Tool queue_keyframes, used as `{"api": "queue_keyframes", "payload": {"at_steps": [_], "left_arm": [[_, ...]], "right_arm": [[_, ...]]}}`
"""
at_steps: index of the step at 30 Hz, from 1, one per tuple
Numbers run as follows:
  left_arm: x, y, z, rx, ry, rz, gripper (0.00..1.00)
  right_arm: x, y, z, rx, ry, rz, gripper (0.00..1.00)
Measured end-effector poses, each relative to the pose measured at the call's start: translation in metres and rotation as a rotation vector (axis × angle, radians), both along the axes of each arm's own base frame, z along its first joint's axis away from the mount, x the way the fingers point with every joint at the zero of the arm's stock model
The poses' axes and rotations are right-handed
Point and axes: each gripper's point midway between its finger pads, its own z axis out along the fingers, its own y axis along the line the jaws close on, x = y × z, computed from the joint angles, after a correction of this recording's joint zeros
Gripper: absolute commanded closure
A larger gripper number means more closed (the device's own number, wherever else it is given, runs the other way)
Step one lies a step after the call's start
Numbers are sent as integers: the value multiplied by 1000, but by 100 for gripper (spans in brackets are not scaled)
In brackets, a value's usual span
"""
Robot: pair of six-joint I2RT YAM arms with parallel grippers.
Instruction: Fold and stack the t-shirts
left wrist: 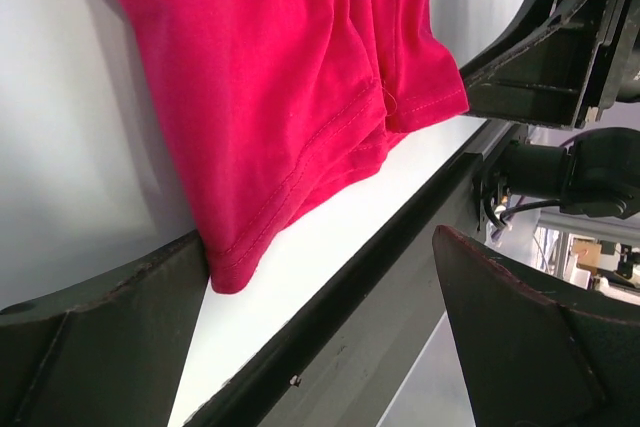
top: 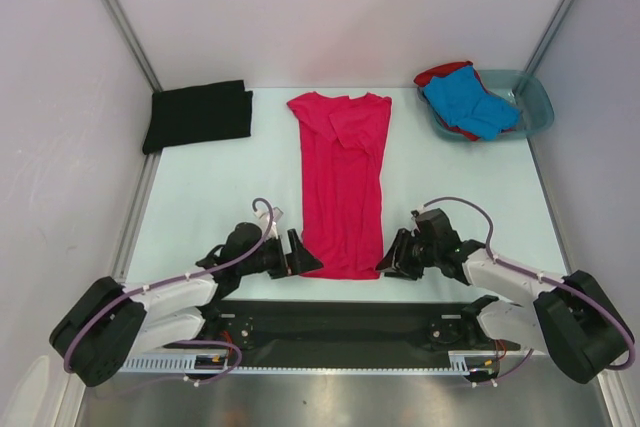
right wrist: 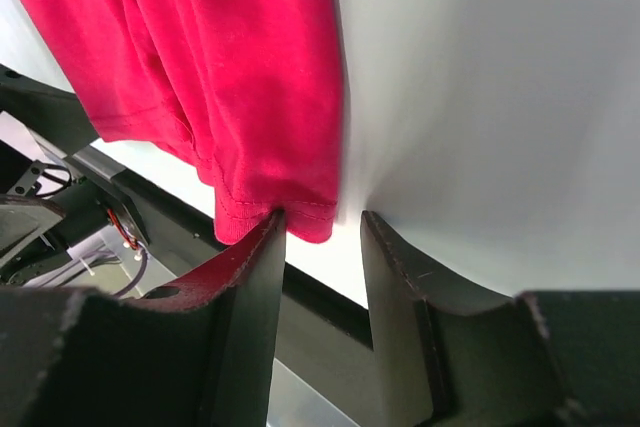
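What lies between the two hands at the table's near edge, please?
The pink t-shirt: its hem lies between the left hand and right hand, as the top view shows.

Pink shirt (top: 343, 187) soft matt cloth with stitched hem, black shirt (top: 198, 115) matt cloth, bench (top: 210, 197) smooth pale, basin (top: 541, 105) translucent teal plastic.

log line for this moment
pink t-shirt flat, centre | left gripper open at its near-left hem corner | right gripper open at near-right corner | black t-shirt folded far-left
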Motion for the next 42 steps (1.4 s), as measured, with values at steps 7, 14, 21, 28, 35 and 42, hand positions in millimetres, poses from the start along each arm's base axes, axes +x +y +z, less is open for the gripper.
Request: {"api": "queue_keyframes", "payload": {"at_steps": [7, 14, 21, 28, 35, 42], "left_arm": [[-2, -3, 0, -3, 0, -8, 0], [-2, -2, -1, 3, -2, -3, 0], [-1, 0, -5, 26, 10, 7, 11], [4, -4, -13, 52, 40, 8, 28], [5, -3, -22, 75, 61, 12, 64], [1, 0, -32, 101, 89, 13, 96]], "right_arm": [[7, 0, 1, -4, -27, -24, 58], [6, -3, 12, 28, -73, -59, 57], [14, -4, 28, 60, -130, -100, 58], [8, -6, 1, 18, -36, -111, 59], [13, -1, 1, 42, -46, -114, 59], [15, 10, 1, 106, -45, -103, 64]]}}
